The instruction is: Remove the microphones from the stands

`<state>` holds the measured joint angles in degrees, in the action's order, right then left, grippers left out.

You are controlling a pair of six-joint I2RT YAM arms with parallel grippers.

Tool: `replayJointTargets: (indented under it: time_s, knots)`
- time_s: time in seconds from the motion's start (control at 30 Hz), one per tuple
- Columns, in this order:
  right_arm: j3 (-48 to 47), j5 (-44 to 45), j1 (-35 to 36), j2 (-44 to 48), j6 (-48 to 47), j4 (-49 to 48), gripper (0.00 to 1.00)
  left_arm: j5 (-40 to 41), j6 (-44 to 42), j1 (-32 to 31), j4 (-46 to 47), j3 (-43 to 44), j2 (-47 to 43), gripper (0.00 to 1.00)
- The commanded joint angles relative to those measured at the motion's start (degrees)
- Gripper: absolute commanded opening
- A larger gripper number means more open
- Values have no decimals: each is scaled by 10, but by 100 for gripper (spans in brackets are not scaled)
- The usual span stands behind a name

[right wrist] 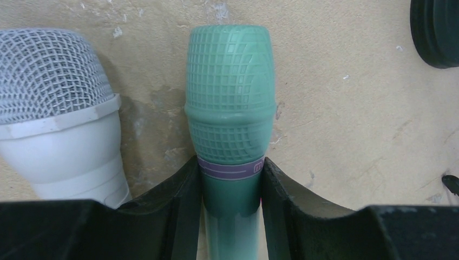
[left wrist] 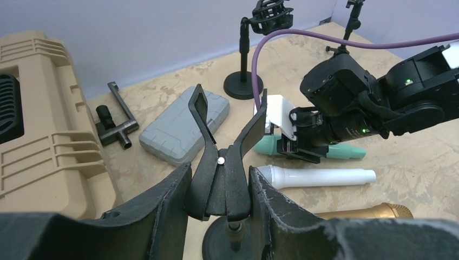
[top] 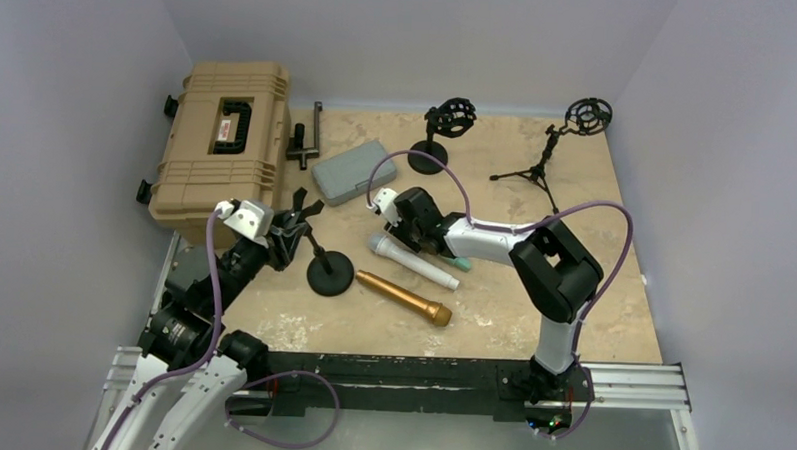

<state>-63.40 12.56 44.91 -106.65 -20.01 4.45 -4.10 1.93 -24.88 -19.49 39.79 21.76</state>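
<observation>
**Microphone is out of the stand; you only have to let go.**
Your right gripper clamps the neck of the teal plastic microphone, whose head is a moulded grid. It lies low on the rough tan table, just beside a white mesh-headed microphone. Your left gripper pinches the empty black forked clip of the round-based stand.

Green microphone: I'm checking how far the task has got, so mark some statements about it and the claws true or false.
1. The right claw grips the green microphone. True.
2. The left claw grips the stand clip. True.
3. The green microphone sits in the stand clip. False: the clip is empty.
4. The gold microphone stands upright. False: it lies flat on the table.
5. The white microphone lies beside the green one. True.
</observation>
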Motion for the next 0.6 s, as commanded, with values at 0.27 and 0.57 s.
replayJointTargets:
  time_s: [0.27,0.57]
  knots:
    - [-34,-26,-11,6,33,-31,54,-7,35,-2,-64,28,16,0]
    - [-43,-27,-15,43,73,-20,61,0,55,-3,-115,73,47,18]
